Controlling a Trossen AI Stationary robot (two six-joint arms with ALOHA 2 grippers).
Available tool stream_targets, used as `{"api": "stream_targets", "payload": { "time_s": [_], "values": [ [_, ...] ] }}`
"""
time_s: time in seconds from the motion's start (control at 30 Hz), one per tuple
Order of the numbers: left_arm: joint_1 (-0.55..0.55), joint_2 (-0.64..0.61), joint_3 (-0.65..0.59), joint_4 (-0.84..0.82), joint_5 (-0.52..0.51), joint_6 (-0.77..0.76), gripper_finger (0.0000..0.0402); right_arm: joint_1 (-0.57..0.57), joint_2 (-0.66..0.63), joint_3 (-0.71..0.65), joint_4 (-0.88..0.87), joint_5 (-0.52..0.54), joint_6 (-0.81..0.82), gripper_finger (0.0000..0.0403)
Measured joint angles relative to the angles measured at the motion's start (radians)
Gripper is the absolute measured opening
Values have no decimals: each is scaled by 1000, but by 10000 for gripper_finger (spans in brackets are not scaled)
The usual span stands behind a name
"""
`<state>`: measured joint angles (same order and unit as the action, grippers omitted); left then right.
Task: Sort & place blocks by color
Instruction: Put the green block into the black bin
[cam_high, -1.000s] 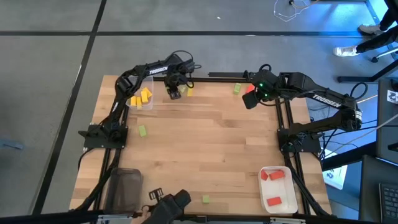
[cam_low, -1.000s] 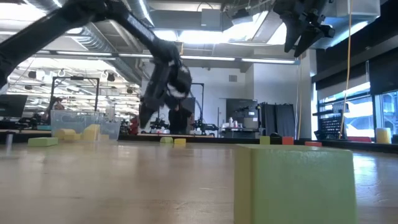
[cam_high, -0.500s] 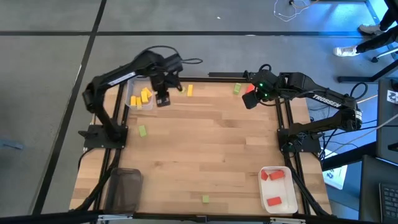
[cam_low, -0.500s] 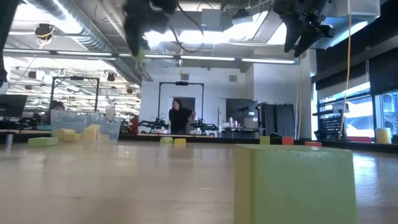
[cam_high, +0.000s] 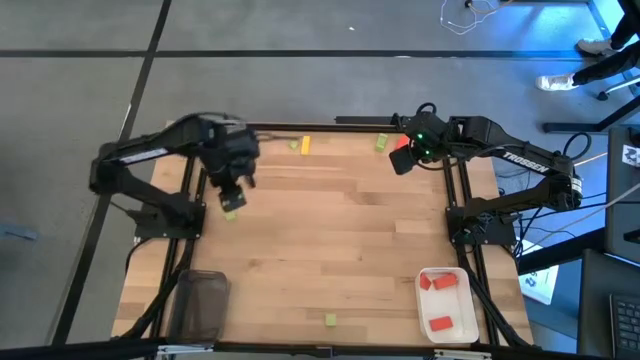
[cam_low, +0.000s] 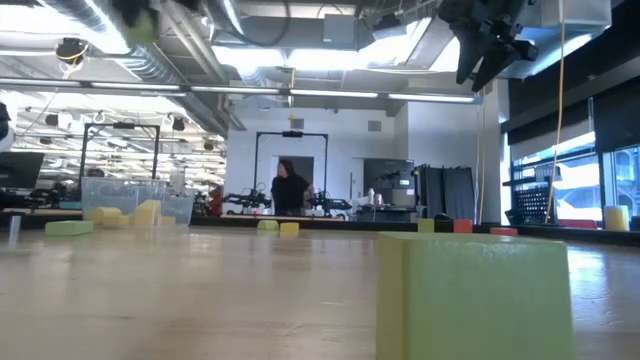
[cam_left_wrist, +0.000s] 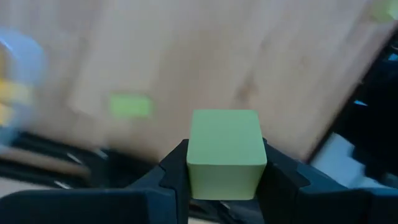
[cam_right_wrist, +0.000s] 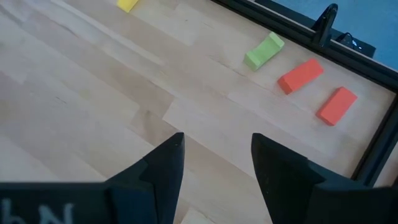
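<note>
My left gripper (cam_high: 232, 198) hangs above the table's left side, shut on a light green block (cam_left_wrist: 225, 152). Below it another green block (cam_left_wrist: 129, 104) lies flat on the wood. My arm hides the clear tray from above, but the low view shows the tray (cam_low: 125, 205) with yellow blocks in it. My right gripper (cam_high: 405, 160) hovers open over the far right corner. Two red blocks (cam_right_wrist: 300, 76) (cam_right_wrist: 337, 104) and a green one (cam_right_wrist: 263, 51) lie beyond it. A yellow block (cam_high: 305, 145) and a green block (cam_high: 293, 144) rest at the far edge. My left gripper pinches the green block by two opposite sides (cam_left_wrist: 194, 158) between its two fingers (cam_left_wrist: 171, 177). The fingers come from above, pointing steeply down. The block is lifted clear of the table, with one end face toward the wrist camera.
A white tray (cam_high: 470, 300) holding red blocks sits at the near right. A dark tray (cam_high: 200, 305) stands at the near left. One green block (cam_high: 330, 320) lies near the front edge and looms large in the low view (cam_low: 470, 295). A person stands in the room beyond.
My left gripper, keeping the green block pinched, has risen from the table's far edge. It swung toward the left edge and the near side, passing over the clear tray, and tipped to point more steeply down. The block went with it, clear of the table.
</note>
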<state>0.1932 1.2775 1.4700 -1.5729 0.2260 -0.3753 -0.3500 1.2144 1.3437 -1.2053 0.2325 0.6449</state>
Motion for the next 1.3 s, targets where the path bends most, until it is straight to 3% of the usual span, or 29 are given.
{"api": "stream_targets", "payload": {
  "time_s": [0.17,0.33,0.47,0.6,0.77,1.0,1.3],
  "values": [
    [-156,-124,-133,3,133,-344,122,0,0,0,20,-74,-63,185],
    [-346,-213,-280,44,269,-732,122,0,0,0,78,-266,-224,185],
    [-500,-228,-383,141,399,-950,122,0,0,0,152,-424,-348,185],
    [-636,-228,-479,369,459,-1157,122,0,0,0,231,-537,-445,185],
    [-782,-218,-597,721,396,-1428,122,0,0,0,276,-574,-471,185],
    [-932,-128,-694,882,401,-1561,122,0,0,0,275,-575,-473,185],
    [-942,-67,-721,973,359,-1579,122,0,0,0,286,-575,-472,185]
  ]
}}
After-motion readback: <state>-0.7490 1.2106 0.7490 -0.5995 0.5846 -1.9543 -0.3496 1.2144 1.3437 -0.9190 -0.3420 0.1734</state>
